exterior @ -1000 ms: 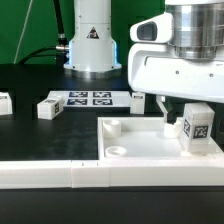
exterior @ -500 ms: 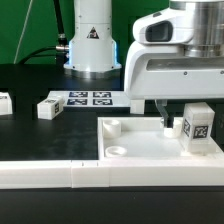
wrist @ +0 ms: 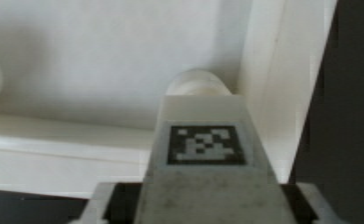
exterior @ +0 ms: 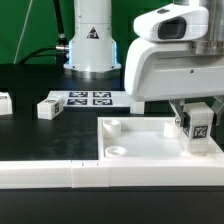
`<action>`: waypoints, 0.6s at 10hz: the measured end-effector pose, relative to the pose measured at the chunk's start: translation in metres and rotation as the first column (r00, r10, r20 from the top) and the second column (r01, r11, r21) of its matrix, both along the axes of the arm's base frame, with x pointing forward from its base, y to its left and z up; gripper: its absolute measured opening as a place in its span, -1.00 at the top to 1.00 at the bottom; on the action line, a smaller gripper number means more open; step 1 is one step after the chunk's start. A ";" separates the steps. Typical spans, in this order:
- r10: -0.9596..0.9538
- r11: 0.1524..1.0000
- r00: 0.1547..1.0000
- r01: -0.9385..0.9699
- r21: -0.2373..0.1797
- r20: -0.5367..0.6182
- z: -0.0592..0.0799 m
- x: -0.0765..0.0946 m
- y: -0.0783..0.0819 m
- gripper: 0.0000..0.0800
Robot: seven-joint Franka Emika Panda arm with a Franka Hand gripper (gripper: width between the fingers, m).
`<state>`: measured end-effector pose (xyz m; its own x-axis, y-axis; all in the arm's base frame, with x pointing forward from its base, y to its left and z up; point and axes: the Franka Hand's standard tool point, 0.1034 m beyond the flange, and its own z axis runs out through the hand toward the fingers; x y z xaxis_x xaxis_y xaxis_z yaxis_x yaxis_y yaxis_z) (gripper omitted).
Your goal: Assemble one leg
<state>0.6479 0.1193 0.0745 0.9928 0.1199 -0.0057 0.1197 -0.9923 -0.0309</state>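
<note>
where the one white panel (exterior: 150,141) lies at the near right of the exterior view, the gripper (exterior: 198,119) hangs over its right part with both fingers pressed against the sides of one leg (exterior: 200,128), held upright with its tag facing the camera; whether the leg's lower end touches the panel i cannot tell. a second leg (exterior: 48,107) lies loose on the black table (exterior: 35,137) just left of the marker board (exterior: 90,98), and a third leg (exterior: 4,102) sits at the far left edge, and a fourth is just right of the marker board.
</note>
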 end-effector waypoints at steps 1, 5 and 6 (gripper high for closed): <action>0.000 1.000 1.000 0.000 0.000 0.000 0.000 0.000 0.000 0.27; -0.343 0.939 0.939 0.342 0.039 0.022 -0.001 -0.003 -0.003 0.27; -0.472 0.881 0.881 0.471 0.046 0.018 -0.001 -0.003 -0.004 0.27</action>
